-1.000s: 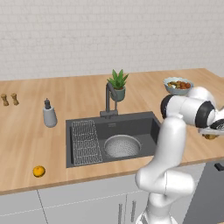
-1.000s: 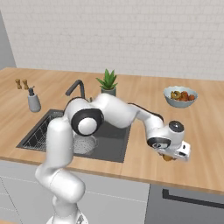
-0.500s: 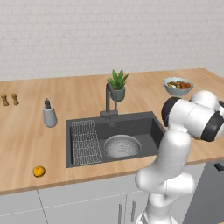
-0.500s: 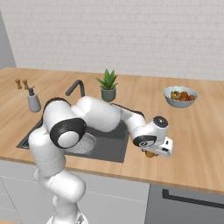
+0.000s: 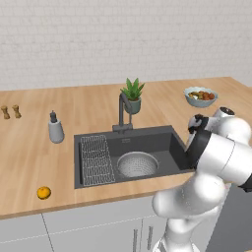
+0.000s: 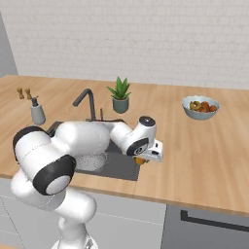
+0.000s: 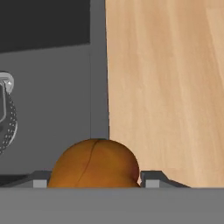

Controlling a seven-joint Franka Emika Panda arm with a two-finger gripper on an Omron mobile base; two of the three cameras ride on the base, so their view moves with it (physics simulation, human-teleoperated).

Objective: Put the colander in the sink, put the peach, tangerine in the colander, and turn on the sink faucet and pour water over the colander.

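1. The end effector (image 6: 141,160) hangs over the right-hand rim of the sink (image 5: 162,142), where the dark basin meets the wooden surface (image 6: 204,146).
2. Its two fingers are clamped on the peach (image 7: 93,164); in the hand view the dull orange fruit sits between the two fingertips (image 7: 151,178), one on each side of it.
3. In the right base view the peach (image 6: 140,161) shows as a small orange patch under the white hand, lifted clear of the surface.
4. The colander (image 5: 137,164) lies in the sink, on the basin floor to the left of the end effector and lower than it; in the hand view a piece of its pierced rim (image 7: 8,118) shows at the left edge.
5. A wire rack (image 5: 96,160) fills the far left part of the basin, beyond the colander from the end effector.
6. The faucet (image 5: 123,110) stands behind the sink, to the back and left of the end effector, with a potted plant (image 5: 132,96) just beside it.
7. The tangerine (image 5: 44,192) lies on the surface near the front edge, well to the left of the end effector, across the sink.
8. A bowl of mixed fruit (image 6: 200,107) stands on the surface behind and to the right of the end effector.
9. A soap dispenser (image 5: 55,129) stands left of the sink, far from the end effector.
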